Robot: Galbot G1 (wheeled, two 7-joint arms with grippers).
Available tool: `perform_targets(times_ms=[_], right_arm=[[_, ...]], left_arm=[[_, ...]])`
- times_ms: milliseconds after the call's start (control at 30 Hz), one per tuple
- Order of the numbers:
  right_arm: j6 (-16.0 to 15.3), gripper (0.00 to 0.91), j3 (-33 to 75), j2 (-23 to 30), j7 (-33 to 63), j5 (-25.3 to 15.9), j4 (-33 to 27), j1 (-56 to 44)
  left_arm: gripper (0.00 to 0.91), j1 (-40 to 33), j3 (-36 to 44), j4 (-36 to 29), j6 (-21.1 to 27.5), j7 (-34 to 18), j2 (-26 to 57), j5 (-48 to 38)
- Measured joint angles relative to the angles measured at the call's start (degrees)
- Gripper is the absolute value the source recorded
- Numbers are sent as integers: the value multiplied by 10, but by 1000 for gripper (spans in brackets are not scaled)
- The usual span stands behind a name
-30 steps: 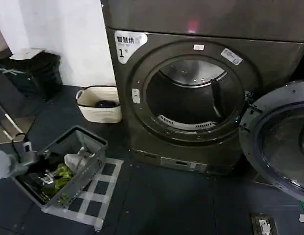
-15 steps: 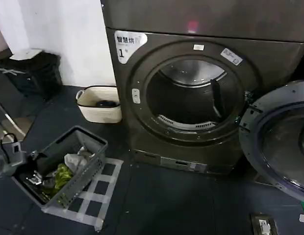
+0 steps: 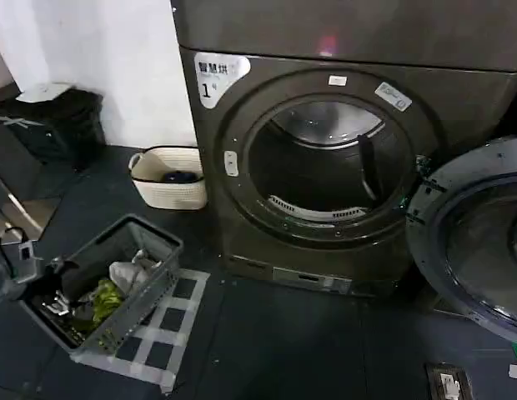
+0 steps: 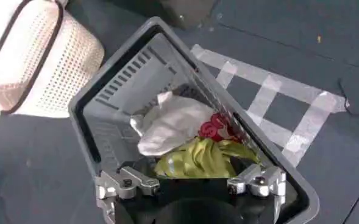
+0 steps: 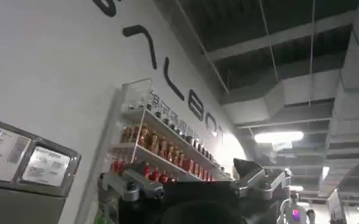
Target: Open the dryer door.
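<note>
- Dryer (image 3: 325,167), the big dark grey machine with the white "1" label, stands against the wall with its steel drum exposed through the round frame.
- Dryer door (image 3: 475,242) hangs swung fully out to the robot's right of the opening, its dark inner face turned toward the room; it has not shifted over the last second, so I judge the opening itself finished.
- Grey basket (image 3: 117,283) sits on the dark floor at the robot's left, on a grid of pale tape, holding a white cloth (image 4: 167,125), a yellow-green garment (image 4: 197,159) and something red (image 4: 214,129).
- Pale oval basket (image 3: 168,177) rests on the floor beside the dryer, apart from the grey one.
- Left gripper (image 4: 191,182) hovers just over the near edge of the grey basket with its fingers spread wide and nothing between them; the arm has drawn slightly further toward the left edge since a second ago.
- Right gripper (image 5: 194,181) points upward toward a wall and ceiling, fingers apart and empty, well clear of the door.
</note>
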Motion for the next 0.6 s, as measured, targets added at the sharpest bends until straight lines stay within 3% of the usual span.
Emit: perform_targets(times_ms=[600], right_arm=[[-3,907,5,-8,-2,-1,3,1]], left_arm=[[907,-1,-8,9,-8,3,-3,7]])
